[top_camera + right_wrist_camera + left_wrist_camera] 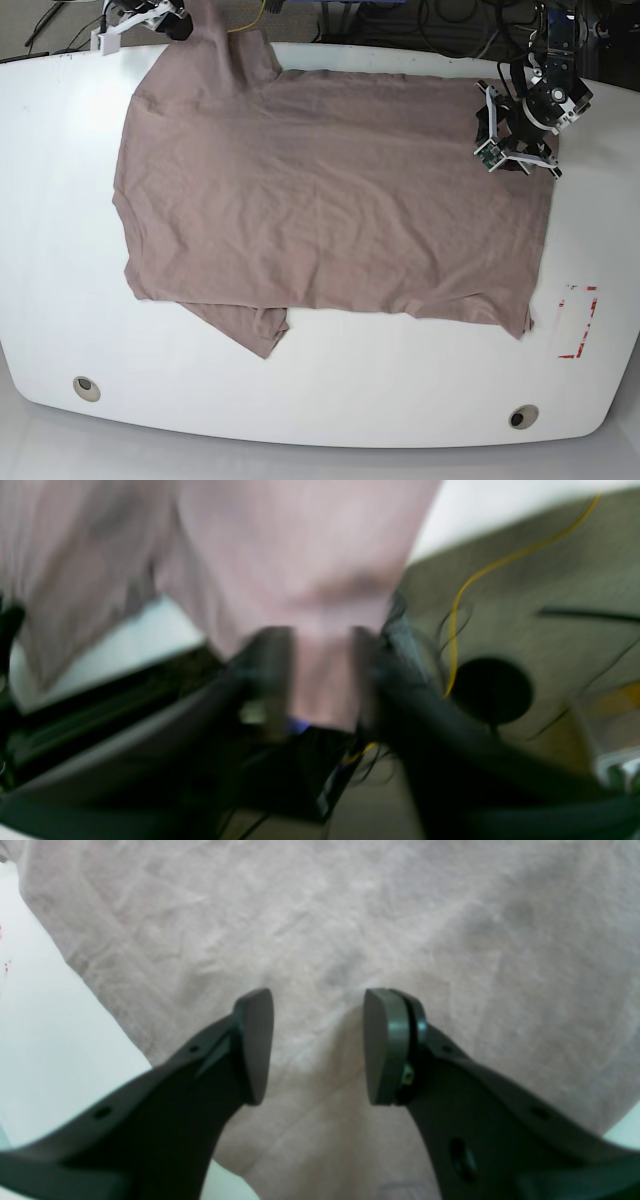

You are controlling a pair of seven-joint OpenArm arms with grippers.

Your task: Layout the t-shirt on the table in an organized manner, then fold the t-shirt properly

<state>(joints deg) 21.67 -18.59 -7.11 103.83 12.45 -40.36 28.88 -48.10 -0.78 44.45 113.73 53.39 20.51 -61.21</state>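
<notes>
The shirt (320,200) lies spread across the bench (60,250), body nearly flat, one sleeve tucked under at the near edge of the shirt and the other sleeve lifted off the far corner.

Starting at the left of the base view: the right claw (320,680) sits at the far edge of the bench with that raised sleeve. Its wrist picture is badly smeared; the fingers seem parted with cloth running between them, but I cannot tell whether they grip or have let go.

Moving across, the cloth looks thin, soft and light, creased all over. It should drape and slide easily on the smooth top, and will bunch if dragged from one point. Best holds, to my eye, are the hems, sleeve ends and shoulder seams, pinched at the edge where the fabric can be lifted clear.

On the right, the left claw (317,1045) hovers over the shirt's far corner, fingers partly open, nothing between them, flat fabric below.

Around the shirt: a red tape rectangle (577,322) just off its near right corner, and two grommet holes (86,388) along the bench's near edge, well apart from the cloth. Beyond the far edge, a yellow cable (470,585) trails over the floor. Nothing lies on the shirt itself to block a fold.
</notes>
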